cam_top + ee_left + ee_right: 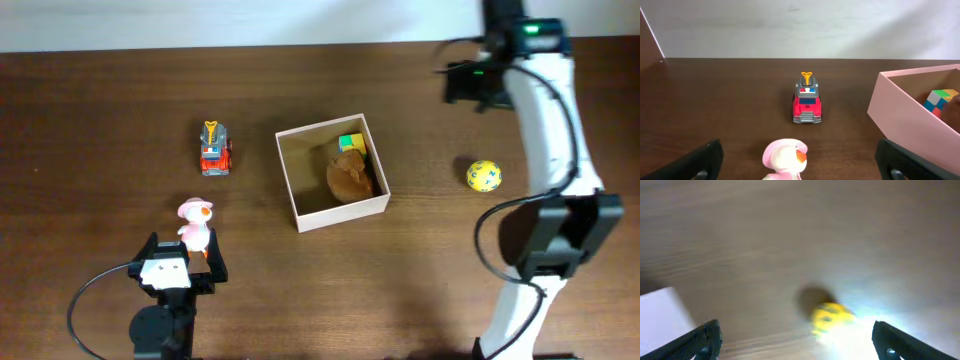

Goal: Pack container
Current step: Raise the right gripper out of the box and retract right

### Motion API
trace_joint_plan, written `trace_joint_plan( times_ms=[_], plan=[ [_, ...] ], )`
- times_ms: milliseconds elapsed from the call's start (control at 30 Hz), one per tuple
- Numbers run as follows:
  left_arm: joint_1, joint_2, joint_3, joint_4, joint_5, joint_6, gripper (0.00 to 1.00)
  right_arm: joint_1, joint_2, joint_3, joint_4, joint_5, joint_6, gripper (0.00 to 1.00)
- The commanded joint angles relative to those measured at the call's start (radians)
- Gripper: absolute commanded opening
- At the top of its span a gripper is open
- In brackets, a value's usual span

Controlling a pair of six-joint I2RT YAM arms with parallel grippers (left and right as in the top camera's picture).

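By the surface's near edge, the left gripper (800, 165) gapes before a pink duck (785, 159), probably next for the container (345, 213); the right gripper (795, 340), also spread, overlooks a yellow ball (830, 318).

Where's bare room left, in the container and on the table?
In the container, the left half of the floor is bare; the brown toy and coloured cube crowd its right side. On the table, bare strips lie between container and yellow ball, and left of the fire truck. Tightest: between truck and pink duck.
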Motion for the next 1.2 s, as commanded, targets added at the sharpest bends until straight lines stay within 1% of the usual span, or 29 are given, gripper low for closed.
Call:
trace_joint_plan(
  times_ms=[0, 167, 1167],
  plan=[
    [0.006, -0.009, -0.013, 0.002, 0.014, 0.019, 0.99, -0.045, -0.015, 0.013, -0.010, 0.034, -0.002, 0.99],
    [0.006, -0.009, -0.013, 0.002, 0.014, 0.019, 0.99, -0.069, -0.015, 0.013, -0.019, 0.035, -0.003, 0.99],
    [0.006, -0.009, -0.013, 0.002, 0.014, 0.019, 0.99, -0.069, -0.015, 0.013, -0.023, 0.035, -0.003, 0.99]
  ],
)
